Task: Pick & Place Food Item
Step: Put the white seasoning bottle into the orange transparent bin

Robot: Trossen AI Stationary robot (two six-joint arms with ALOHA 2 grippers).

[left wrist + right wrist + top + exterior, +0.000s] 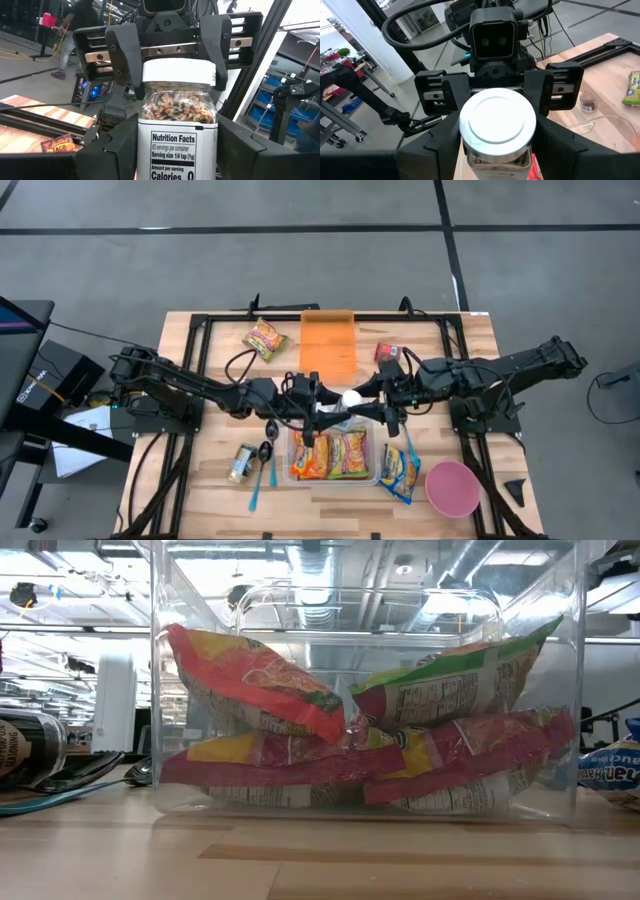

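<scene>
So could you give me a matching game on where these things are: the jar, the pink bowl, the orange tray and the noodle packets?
Things:
1. jar
2. pink bowl
3. orange tray
4. noodle packets

Places:
a. inside the clear bin
b. between the left gripper and the right gripper, above the table
c. lying flat, nothing on it
d. on the table, on the right arm's side

Pairs: 1-b, 2-d, 3-c, 4-a

We are seeing a white-lidded jar [497, 131] sitting between the right gripper [496, 150] fingers, the left gripper [496, 97] facing it.
</scene>
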